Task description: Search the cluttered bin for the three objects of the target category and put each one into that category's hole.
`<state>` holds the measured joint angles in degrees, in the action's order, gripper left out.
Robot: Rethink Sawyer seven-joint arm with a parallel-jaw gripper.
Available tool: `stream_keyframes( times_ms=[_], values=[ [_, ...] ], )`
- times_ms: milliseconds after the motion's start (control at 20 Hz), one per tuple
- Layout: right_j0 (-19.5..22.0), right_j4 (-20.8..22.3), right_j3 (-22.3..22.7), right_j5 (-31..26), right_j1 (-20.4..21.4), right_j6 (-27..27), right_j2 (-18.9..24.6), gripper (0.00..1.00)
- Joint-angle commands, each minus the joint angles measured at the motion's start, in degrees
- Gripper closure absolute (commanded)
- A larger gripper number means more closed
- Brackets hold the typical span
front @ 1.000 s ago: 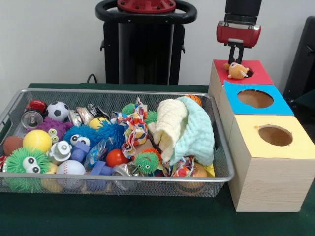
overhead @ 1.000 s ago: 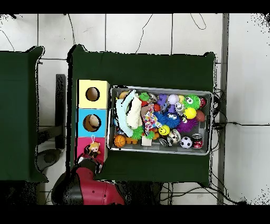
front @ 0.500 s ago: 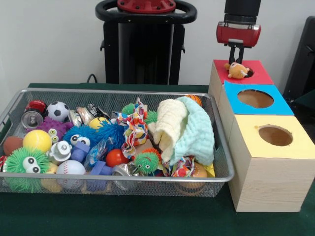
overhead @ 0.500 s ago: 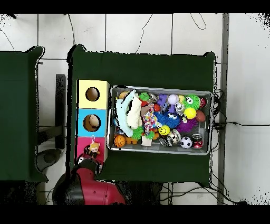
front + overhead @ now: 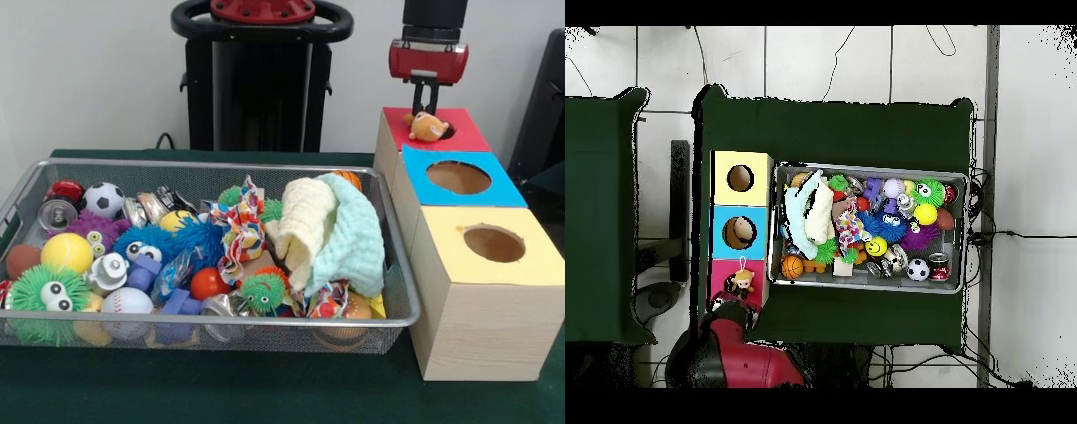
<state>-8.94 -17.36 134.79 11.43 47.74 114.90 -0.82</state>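
My gripper point(image 5: 427, 92) hung just above the far box, the one with the red top point(image 5: 459, 132), and I could make out my two dark fingers point(image 5: 422, 94) pointing down with only a narrow gap between them, holding a small orange plush toy. The toy hung from them over the red top, at the rim of its hole and not down inside it; from overhead the same toy point(image 5: 744, 279) showed against the red square beside my red arm point(image 5: 740, 362). Next toward the camera stood the box with the blue top point(image 5: 455, 177), its round hole showing something pale brown inside, and nearest stood the box with the yellow top point(image 5: 490, 245), its hole brown inside too. The three boxes touched one another in a row, just beside the right end of the wire bin point(image 5: 399, 314). The bin was heaped: a pale yellow cloth point(image 5: 305, 221) and a mint green cloth point(image 5: 353, 234) lay bunched together at its right end, a patterned cloth point(image 5: 240, 231) ran through the middle, and at the left lay a green fuzzy ball with eyes point(image 5: 42, 296), a yellow ball point(image 5: 66, 252), a soccer ball point(image 5: 104, 200), a baseball point(image 5: 126, 305) and a blue fuzzy creature point(image 5: 146, 243). All of it stood on the dark green table point(image 5: 265, 393).
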Motion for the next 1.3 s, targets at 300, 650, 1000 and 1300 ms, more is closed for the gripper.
stream_keyframes(
  times_ms=[300, 650, 1000, 1300],
  values=[
    [2.43, -1.33, 3.00, 1.79, -3.57, 19.81, 10.52, 1.00],
    [2.00, -2.24, 3.66, 1.54, -3.06, 20.10, 10.88, 1.00],
    [1.00, -2.06, 2.57, 0.55, -3.45, 17.83, 7.74, 1.00],
    [0.27, -1.49, 0.71, 2.90, -4.64, 15.88, 4.99, 1.00]
  ],
)
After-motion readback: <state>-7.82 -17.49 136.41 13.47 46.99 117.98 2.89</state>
